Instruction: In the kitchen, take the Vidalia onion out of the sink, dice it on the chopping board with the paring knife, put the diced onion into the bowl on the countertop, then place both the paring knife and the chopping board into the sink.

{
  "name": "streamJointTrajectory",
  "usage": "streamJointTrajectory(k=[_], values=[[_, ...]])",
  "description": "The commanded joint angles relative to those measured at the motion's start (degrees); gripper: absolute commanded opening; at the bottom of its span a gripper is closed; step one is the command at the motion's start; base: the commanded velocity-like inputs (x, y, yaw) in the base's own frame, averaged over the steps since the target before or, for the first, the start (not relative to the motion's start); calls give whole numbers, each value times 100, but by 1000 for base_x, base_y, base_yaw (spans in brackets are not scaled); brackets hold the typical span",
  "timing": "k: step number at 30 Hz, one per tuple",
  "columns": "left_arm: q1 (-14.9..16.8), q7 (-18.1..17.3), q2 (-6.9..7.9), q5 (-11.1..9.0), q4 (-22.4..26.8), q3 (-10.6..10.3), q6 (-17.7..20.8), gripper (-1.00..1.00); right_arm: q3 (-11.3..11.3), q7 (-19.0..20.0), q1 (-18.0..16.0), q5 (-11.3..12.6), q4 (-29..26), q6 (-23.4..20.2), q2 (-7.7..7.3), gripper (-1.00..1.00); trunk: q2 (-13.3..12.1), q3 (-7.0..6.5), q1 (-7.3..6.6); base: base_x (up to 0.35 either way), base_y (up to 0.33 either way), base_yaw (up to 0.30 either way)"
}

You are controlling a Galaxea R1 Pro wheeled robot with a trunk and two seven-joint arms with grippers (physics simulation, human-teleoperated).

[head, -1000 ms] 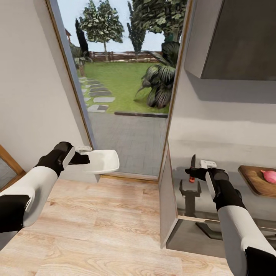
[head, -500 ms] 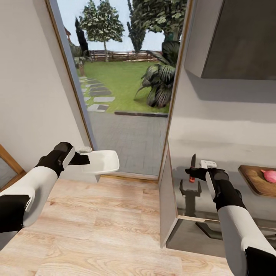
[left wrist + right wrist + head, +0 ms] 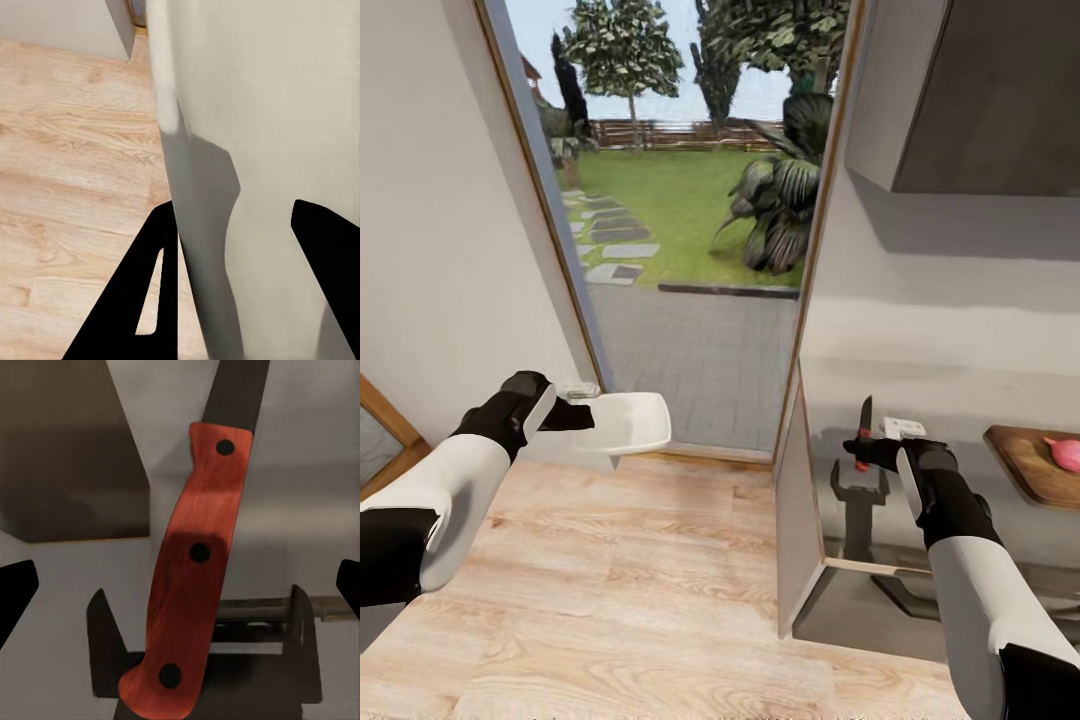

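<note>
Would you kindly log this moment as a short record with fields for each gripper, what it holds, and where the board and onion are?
left gripper: shut on the bowl, gripping its rim, held over the wood floor
right gripper: open around the paring knife on the countertop, blade pointing away
chopping board: on the countertop, at the head view's right edge
Vidalia onion: whole, lying on the chopping board
background: open doorway onto a garden

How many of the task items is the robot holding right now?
1. The bowl is clamped by its rim in the left gripper, out over the floor. The knife lies between the right gripper's open fingers, blade pointing away, by the counter end.
</note>
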State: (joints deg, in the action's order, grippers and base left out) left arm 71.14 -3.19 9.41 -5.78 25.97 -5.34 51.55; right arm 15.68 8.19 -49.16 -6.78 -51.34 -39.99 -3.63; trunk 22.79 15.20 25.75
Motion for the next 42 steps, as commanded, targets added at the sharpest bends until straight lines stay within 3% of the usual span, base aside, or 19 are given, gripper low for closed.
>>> streamJointTrajectory(k=[1, 36, 37, 42], values=[[6, 11, 9, -64, 5, -46, 22, -100, 14, 55, -5, -61, -7, -26, 3, 100, 12, 21, 3, 0, 0, 0], [6, 11, 9, -59, -66, -46, 15, -100, 6, 51, -5, -61, -7, -26, 3, 100, 12, 265, 3, 0, 0, 0], [6, 11, 9, -57, -68, -46, 16, -100, 6, 51, -5, -61, -7, -26, 3, -100, 12, 266, 3, 0, 0, 0], [6, 11, 9, -55, -71, -46, 19, -100, 7, 51, -5, -61, -7, -33, 3, -100, 12, 266, 3, 0, 0, 0]])
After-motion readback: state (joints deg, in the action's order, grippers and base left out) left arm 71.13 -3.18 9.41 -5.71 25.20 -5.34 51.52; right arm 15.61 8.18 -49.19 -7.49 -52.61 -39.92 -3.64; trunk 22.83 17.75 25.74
